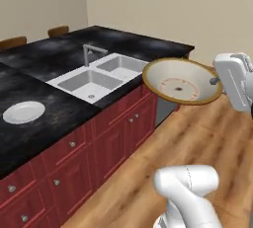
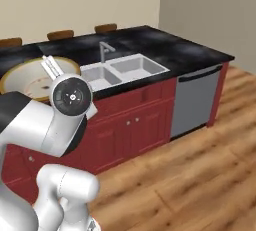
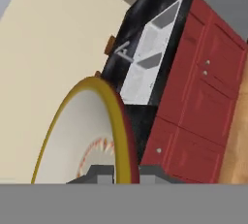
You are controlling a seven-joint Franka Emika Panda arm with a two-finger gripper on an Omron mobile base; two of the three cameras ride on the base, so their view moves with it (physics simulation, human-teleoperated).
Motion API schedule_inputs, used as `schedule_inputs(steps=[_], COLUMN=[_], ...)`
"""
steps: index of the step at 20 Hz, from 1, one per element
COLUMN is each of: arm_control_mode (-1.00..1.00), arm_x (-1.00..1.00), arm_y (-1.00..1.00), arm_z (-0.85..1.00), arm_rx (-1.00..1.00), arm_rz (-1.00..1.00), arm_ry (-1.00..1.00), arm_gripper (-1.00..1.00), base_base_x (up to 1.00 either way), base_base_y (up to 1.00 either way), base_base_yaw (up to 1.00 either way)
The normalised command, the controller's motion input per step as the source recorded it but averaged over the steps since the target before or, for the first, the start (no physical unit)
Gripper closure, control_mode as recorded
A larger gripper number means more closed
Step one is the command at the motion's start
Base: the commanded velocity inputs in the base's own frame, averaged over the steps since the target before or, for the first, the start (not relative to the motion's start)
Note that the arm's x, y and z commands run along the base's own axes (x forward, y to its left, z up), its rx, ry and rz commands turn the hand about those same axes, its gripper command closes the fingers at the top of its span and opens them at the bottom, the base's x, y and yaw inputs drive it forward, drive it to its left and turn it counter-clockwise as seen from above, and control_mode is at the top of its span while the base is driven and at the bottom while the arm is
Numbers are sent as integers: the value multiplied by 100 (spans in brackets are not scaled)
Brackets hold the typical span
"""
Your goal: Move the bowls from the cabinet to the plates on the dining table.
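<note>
At right centre of the left base view, the hand (image 1: 217,80) pinches the shallow bowl (image 1: 180,80) by its rim; rigid, glazed, probably slippery and breakable; 1 plate (image 1: 23,112) waits on the counter (image 1: 59,106).

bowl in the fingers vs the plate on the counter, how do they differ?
The bowl is dished with a tan-gold rim; the plate is flat and all white. The bowl is held in the air, tilted, over the floor; the plate lies level on the black counter. Both are round with pale insides.
</note>
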Motion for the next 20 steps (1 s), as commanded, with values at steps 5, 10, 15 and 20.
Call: schedule_inputs(steps=[5,10,15,20], arm_control_mode=[100,100,100,100], arm_x=[0,0,0,0], arm_y=[0,0,0,0], arm_z=[0,0,0,0], arm_rx=[0,0,0,0], arm_rz=[0,0,0,0], arm_ry=[0,0,0,0], arm_gripper=[100,100,100,100], base_base_x=[91,90,76,65], base_base_y=[-14,-29,-65,-35], base_base_yaw=[62,65,56,11])
